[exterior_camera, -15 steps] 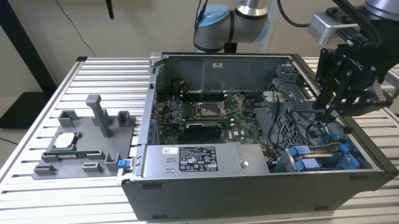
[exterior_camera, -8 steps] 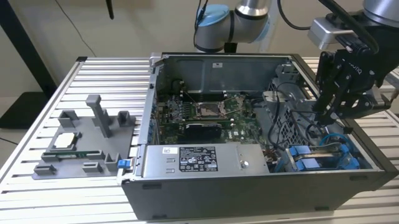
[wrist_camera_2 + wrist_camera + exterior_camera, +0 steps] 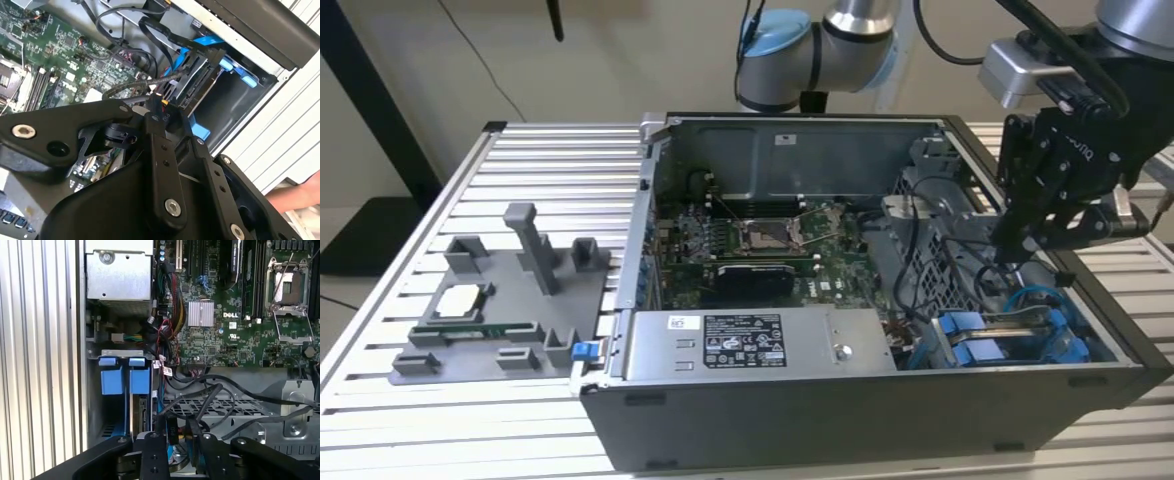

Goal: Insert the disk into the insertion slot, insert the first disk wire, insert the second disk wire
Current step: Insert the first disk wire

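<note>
In the exterior view, find the gripper (image 3: 1006,255) low inside the computer case (image 3: 854,420), over the insertion slot (image 3: 1074,345) by the desk (image 3: 454,450) edge on the exterior view's right, the disk (image 3: 994,345) seated there on edge. In the second wrist view, pinched onto what looks like a disk wire (image 3: 159,100) plug, just beside the disk. Probably light, stiff at the plug, limp along the cable: best held by the plug. In the first wrist view, lengthwise along the slot, blue tabs (image 3: 125,375) toward the power-supply box (image 3: 119,277), connector end toward the gripper.

My arm (image 3: 817,45) enters at the top of the exterior view. Wrist is bent, so my gripper (image 3: 1017,245) hangs near-vertical, tips down. In the first wrist view my fingers (image 3: 151,455) are pinched close together.
</note>
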You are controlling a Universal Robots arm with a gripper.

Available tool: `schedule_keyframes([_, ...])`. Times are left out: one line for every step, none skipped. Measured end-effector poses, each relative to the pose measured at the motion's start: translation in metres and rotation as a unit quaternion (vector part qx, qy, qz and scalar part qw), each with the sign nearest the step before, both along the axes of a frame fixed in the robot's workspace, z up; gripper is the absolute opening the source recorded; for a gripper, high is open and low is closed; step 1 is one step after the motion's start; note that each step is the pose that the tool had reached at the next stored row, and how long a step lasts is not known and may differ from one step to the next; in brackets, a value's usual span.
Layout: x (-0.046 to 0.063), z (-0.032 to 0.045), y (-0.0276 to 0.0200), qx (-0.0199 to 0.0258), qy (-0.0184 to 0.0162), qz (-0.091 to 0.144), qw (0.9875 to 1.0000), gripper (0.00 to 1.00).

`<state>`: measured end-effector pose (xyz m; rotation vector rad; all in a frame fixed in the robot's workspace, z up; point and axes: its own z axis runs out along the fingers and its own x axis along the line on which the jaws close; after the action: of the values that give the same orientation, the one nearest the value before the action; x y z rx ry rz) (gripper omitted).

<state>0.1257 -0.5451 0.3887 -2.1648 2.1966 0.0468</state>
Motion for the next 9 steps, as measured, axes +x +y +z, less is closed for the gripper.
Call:
schedule_keyframes([0.0,0.0,0.0,0.0001,0.0,0.0,1.0,0.0])
schedule_keyframes([0.0,0.0,0.0,0.0001,0.0,0.0,1.0,0.0])
schedule_keyframes([0.0,0.0,0.0,0.0001,0.0,0.0,1.0,0.0])
schedule_keyframes([0.0,-0.0001,0.0,0.0001,0.0,0.0,1.0,0.0])
schedule_keyframes([0.0,-0.0001,0.0,0.0,0.0,0.0,1.0,0.0])
schedule_keyframes([0.0,-0.0001,0.0,0.0,0.0,0.0,1.0,0.0])
schedule_keyframes([0.0,-0.0001,0.0,-0.0001,0.0,0.0,1.0,0.0])
schedule_keyframes([0.0,-0.0001,0.0,-0.0001,0.0,0.0,1.0,0.0])
schedule_keyframes([0.0,-0.0001,0.0,-0.0001,0.0,0.0,1.0,0.0])
